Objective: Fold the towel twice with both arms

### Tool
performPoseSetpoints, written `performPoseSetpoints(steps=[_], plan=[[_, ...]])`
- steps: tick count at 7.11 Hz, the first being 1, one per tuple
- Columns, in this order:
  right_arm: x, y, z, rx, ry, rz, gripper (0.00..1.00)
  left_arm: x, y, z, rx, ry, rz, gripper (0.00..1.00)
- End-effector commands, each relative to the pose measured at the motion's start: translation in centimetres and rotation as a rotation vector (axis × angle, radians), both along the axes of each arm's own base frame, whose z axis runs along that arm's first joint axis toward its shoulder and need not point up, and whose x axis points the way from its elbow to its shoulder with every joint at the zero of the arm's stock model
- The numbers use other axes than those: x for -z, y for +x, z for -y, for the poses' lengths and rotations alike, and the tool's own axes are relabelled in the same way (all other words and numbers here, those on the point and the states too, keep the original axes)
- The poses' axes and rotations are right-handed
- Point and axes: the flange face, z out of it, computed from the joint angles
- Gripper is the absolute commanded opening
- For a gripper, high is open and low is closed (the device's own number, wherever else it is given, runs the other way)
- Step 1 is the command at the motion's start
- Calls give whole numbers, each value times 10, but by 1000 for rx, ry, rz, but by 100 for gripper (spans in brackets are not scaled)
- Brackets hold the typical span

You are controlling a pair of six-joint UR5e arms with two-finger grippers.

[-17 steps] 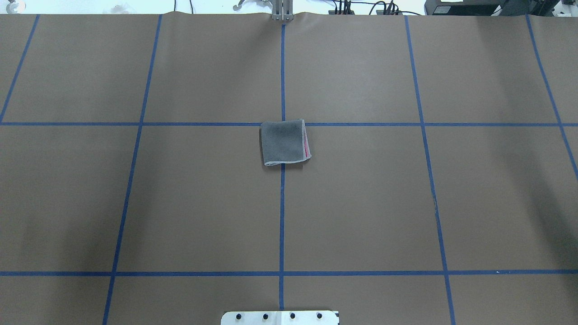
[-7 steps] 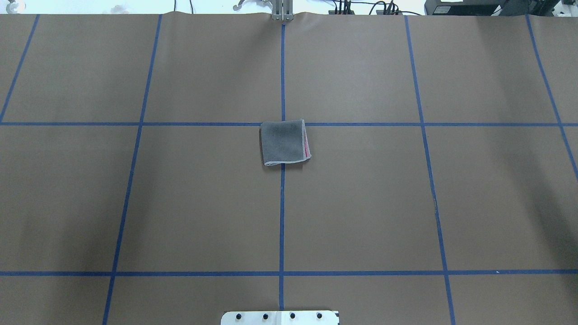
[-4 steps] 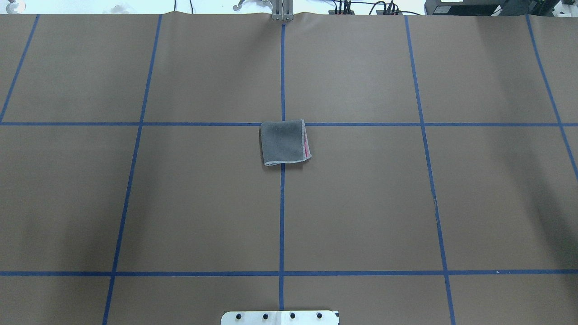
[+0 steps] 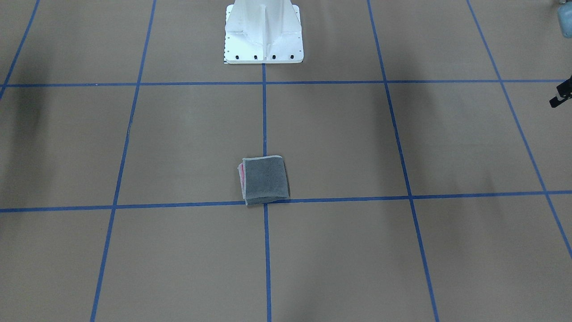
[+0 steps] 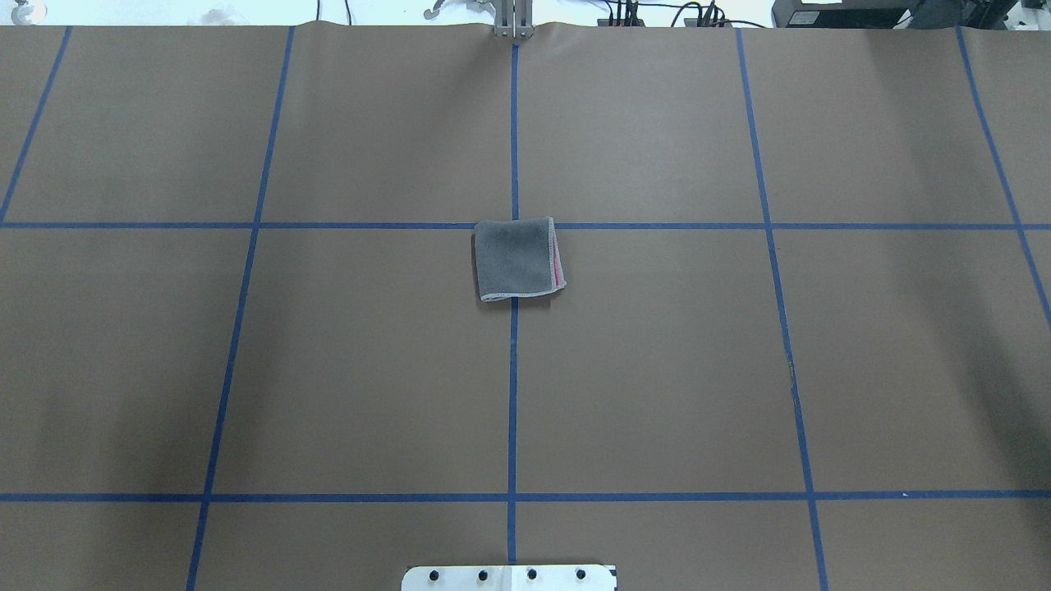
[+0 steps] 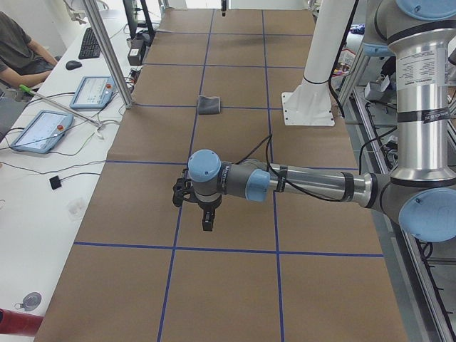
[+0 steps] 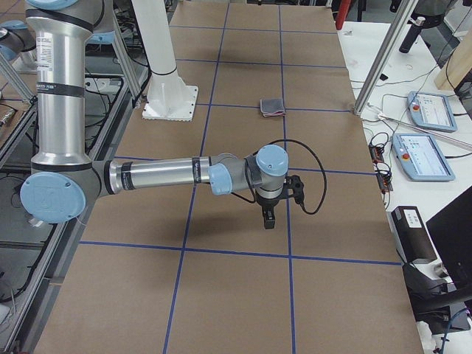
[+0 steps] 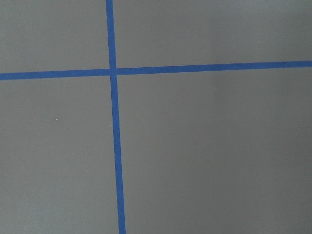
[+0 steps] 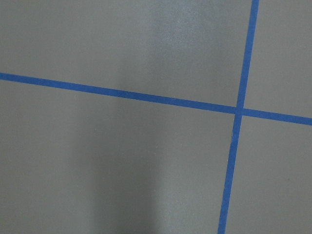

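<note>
On the table (image 5: 328,369) lies the folded towel (image 5: 516,259), grey up. Whether the left gripper (image 6: 206,225) or right gripper (image 7: 268,220) stands open, I cannot tell.

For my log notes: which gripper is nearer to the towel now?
Cannot tell; roughly equal. The left gripper hangs far out on the towel's left, the right gripper similarly far on its right.

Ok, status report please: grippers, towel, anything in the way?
Left gripper and right gripper hover over bare table, far from towel; open or shut, cannot tell. Towel lies folded, grey face up, pink edge showing. Nothing seen in the way.
</note>
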Motion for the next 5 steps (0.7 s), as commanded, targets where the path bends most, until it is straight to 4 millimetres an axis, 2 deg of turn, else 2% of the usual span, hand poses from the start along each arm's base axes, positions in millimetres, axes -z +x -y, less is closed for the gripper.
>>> performPoseSetpoints(steps=[1, 5], plan=[[-2, 0, -2, 0, -5, -1, 100, -1, 0, -1, 1, -2, 1, 100], [-2, 0, -1, 0, -4, -1, 100, -1, 0, -2, -1, -1, 1, 100]])
